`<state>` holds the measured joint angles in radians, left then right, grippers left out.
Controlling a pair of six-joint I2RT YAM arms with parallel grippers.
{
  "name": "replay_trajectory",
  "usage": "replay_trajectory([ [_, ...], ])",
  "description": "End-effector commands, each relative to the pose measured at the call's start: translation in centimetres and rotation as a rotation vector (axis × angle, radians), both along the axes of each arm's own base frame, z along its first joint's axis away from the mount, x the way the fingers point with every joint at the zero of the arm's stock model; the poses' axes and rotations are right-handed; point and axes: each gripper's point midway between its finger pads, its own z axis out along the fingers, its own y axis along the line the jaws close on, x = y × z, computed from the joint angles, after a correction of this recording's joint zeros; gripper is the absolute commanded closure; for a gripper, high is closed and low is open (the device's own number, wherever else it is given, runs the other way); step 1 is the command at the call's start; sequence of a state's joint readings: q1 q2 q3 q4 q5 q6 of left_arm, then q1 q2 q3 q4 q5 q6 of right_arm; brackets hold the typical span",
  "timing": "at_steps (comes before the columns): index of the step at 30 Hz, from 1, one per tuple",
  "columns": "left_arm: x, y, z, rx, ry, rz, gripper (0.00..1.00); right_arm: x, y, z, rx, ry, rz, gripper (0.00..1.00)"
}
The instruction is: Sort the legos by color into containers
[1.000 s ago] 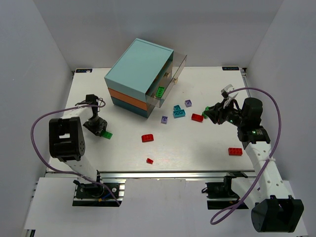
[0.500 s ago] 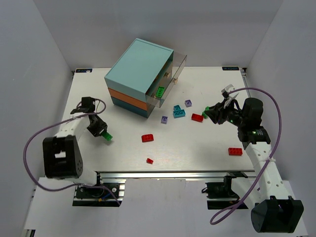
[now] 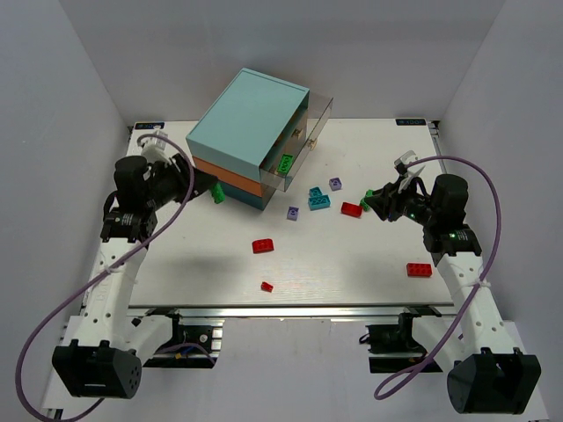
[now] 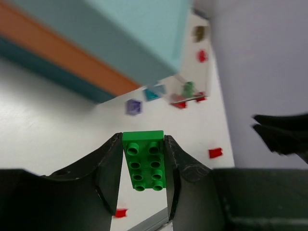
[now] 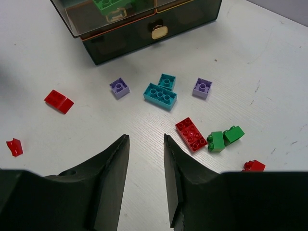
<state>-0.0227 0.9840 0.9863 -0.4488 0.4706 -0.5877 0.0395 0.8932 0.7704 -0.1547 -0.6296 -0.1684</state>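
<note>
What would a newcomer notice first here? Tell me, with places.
The teal-topped chest stands at the back of the table, its clear top drawer pulled out with a green brick inside. Beside the chest, the left gripper clamps a green lego. A red lego, teal legos and lavender legos lie scattered before the drawer, near the open right gripper.
</note>
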Motion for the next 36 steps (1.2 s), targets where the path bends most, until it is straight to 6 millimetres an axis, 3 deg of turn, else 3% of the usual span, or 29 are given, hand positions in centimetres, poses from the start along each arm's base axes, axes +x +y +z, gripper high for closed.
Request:
replay_trajectory([
  [1, 0.0, -4.1, 8.4, -0.066, -0.290, -0.231, 1.00, 0.7, -0.3, 0.5, -0.009, -0.042, -0.013, 0.59],
  [4, 1.9, -6.0, 11.1, -0.060, -0.332, -0.265, 1.00, 0.8, -0.5, 0.4, -0.010, -0.039, -0.022, 0.60],
  [8, 4.6, -9.2, 12.5, 0.004, -0.383, -0.305, 1.00, 1.0, -0.8, 0.2, -0.014, -0.033, -0.033, 0.60],
  [15, 9.1, -15.4, 10.0, 0.177, -0.357, -0.334, 1.00, 1.2, -1.0, 0.0, -0.019, -0.030, -0.043, 0.60],
  [22, 13.4, -18.8, 9.6, 0.286, -0.382, -0.265, 0.98, 1.3, -1.2, -0.2, -0.025, -0.028, -0.045, 0.60],
  [28, 15.8, -19.5, 8.7, 0.376, -0.373, -0.198, 0.89, 1.2, -1.1, -0.2, -0.025, -0.030, -0.039, 0.60],
  [32, 17.5, -19.0, 6.4, 0.453, -0.331, -0.157, 0.80, 1.3, -1.2, -0.2, -0.025, -0.029, -0.040, 0.60],
  [36, 17.7, -19.0, 5.1, 0.473, -0.303, -0.161, 0.67, 1.3, -1.1, -0.1, -0.024, -0.029, -0.037, 0.60],
])
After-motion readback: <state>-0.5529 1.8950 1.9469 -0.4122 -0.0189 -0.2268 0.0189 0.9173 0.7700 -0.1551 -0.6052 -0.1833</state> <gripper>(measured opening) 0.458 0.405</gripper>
